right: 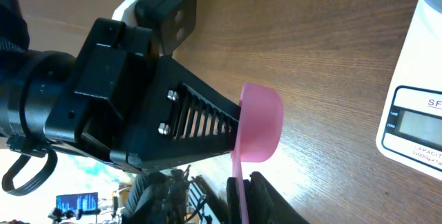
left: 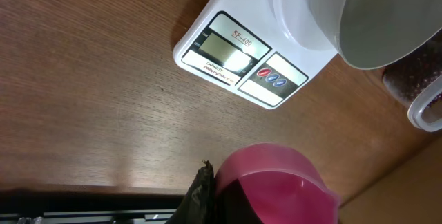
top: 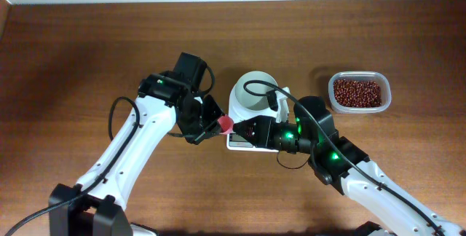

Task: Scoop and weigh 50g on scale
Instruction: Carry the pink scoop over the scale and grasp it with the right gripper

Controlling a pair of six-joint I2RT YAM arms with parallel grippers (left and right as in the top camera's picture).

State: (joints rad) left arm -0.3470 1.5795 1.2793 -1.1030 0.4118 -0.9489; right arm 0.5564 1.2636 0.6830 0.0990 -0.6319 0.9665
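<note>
While the left gripper (top: 217, 124) clamps the spoon (top: 226, 124) by its cup, the handle runs right into the right gripper (top: 242, 129), grip unclear; the beans (top: 357, 92) lie far right, nearer that arm, past the scale (left: 242, 61).

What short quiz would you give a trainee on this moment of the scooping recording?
1. True or false: the bowl stands on the scale.
2. Where are the beans? A: in the bowl. B: in the tub. C: in a paper bag.
3. Fill in: the left claw is shut on the pink ____.
Key: 1 true; 2 B; 3 spoon.
</note>
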